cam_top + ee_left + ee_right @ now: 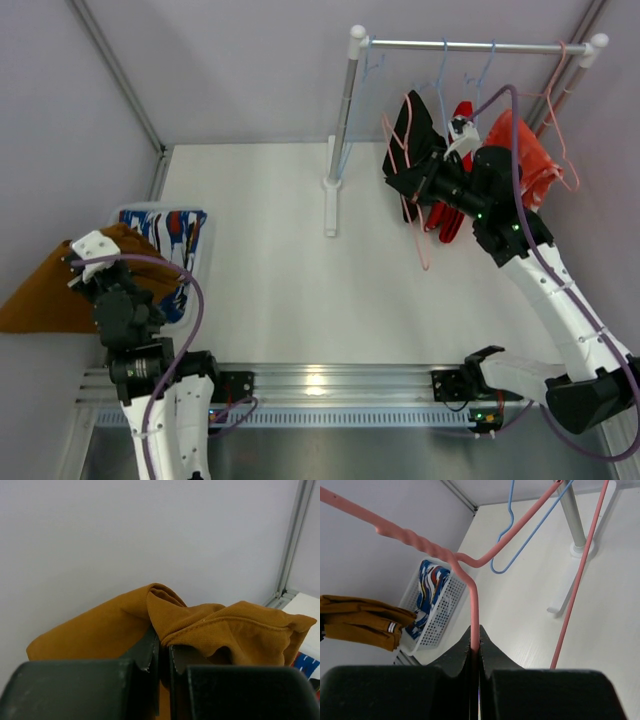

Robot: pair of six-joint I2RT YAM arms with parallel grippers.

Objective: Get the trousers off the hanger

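From above, the rack [345,110] stands at the far side of the worktop [280,290]. Well left of the rack and nearer the arm bases, the left claw [82,262] holds the tan-brown trousers [45,295] beside a white basket [203,225]. The blue patterned trousers [170,235] already lie in that basket. It looks like the drop place, and the tan pair is probably there to be let go.

Under the rack's rail, the right claw [420,176] reaches in at the black trousers [410,135], which seem to hang behind the bare pink hanger [422,250]. The red trousers [461,115] and an orange-red garment [525,155] hang just to the right on the same rail.

In the left wrist view, the claw is pressed together on a fold of the tan cloth, and the rest bunches above and to either side. Pinching a doubled fold likely keeps the cloth from sliding out. The rack is out of sight here.

In the right wrist view, the claw is clamped shut on a straight run of the pink wire below its twisted part. This is probably to steady or tilt the hanger so the black pair can slip off. A blue hanger [507,545] hangs bare near the rack's post. Far from the rack, the basket and the tan pair show at the left.
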